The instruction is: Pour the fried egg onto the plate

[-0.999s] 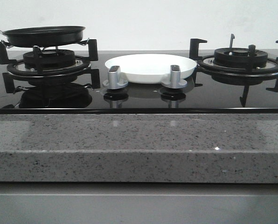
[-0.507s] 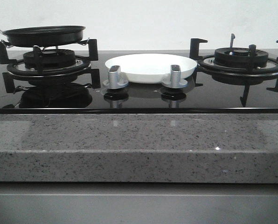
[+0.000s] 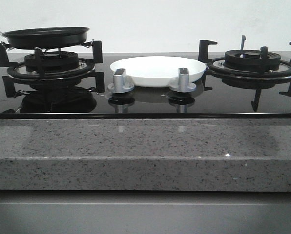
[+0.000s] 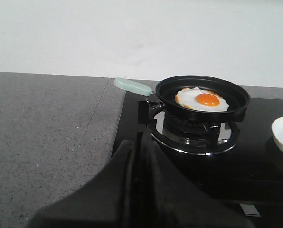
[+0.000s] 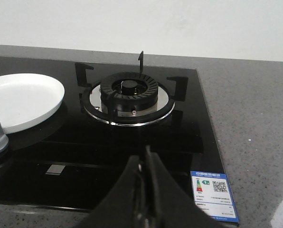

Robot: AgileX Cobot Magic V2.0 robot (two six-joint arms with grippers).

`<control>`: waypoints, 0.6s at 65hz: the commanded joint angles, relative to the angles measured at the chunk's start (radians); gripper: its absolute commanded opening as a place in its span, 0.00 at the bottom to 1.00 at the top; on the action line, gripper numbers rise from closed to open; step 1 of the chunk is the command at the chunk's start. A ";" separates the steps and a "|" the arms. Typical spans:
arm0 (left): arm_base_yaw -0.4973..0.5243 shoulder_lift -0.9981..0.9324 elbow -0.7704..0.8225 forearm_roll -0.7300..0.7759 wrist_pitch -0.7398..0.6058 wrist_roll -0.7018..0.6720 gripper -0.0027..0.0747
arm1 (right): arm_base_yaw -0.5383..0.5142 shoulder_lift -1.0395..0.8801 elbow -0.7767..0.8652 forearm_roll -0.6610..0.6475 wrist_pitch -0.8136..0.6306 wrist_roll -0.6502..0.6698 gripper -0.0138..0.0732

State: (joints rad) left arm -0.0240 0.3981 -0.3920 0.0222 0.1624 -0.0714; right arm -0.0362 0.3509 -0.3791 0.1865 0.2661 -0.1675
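Unchanged from earlier frames: fried egg (image 4: pixel 201 99) in pan (image 4: pixel 203 97) ahead of left tool (image 4: pixel 139 156), closed, empty; right tool (image 5: pixel 145 178) closed; plate (image 3: pixel 157 69) bare, pouring unstarted.

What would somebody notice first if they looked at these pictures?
Probably the fried egg with its bright orange yolk, lying in the black frying pan on the left burner. Next, the empty white plate in the middle of the glossy black stove, behind two silver knobs.

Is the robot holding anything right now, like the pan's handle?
Nothing is held. The left pincer and right pincer are both shut and empty. The frying pan with the fried egg sits untouched on its burner.
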 commanded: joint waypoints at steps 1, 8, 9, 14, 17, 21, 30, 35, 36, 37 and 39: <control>-0.008 0.014 -0.041 0.012 -0.093 -0.011 0.32 | -0.006 0.015 -0.037 0.005 -0.093 -0.009 0.31; -0.008 0.014 -0.041 0.012 -0.091 -0.011 0.66 | -0.006 0.015 -0.037 0.007 -0.093 -0.009 0.57; -0.008 0.014 -0.041 0.012 -0.091 -0.011 0.72 | -0.006 0.015 -0.037 0.007 -0.093 -0.009 0.60; -0.008 0.014 -0.041 0.012 -0.091 -0.011 0.88 | -0.006 0.015 -0.037 0.007 -0.097 -0.009 0.79; -0.008 0.014 -0.041 0.012 -0.091 -0.011 0.92 | -0.006 0.015 -0.037 0.007 -0.099 -0.009 0.85; -0.008 0.014 -0.041 0.012 -0.091 -0.011 0.93 | -0.006 0.015 -0.037 0.007 -0.099 -0.009 0.88; -0.008 0.014 -0.041 0.012 -0.091 -0.011 0.93 | -0.006 0.015 -0.037 0.007 -0.099 -0.009 0.88; -0.008 0.014 -0.041 0.012 -0.091 -0.011 0.93 | -0.006 0.015 -0.037 0.007 -0.100 -0.009 0.88; -0.008 0.014 -0.041 0.012 -0.091 -0.011 0.93 | -0.006 0.015 -0.037 0.007 -0.100 -0.009 0.88; -0.008 0.014 -0.041 0.012 -0.091 -0.011 0.93 | -0.006 0.015 -0.037 0.007 -0.099 -0.009 0.88; -0.008 0.014 -0.041 0.012 -0.091 -0.011 0.93 | -0.006 0.017 -0.037 0.007 -0.097 -0.009 0.88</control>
State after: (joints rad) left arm -0.0240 0.3981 -0.3920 0.0331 0.1624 -0.0714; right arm -0.0362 0.3531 -0.3808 0.1865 0.2559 -0.1675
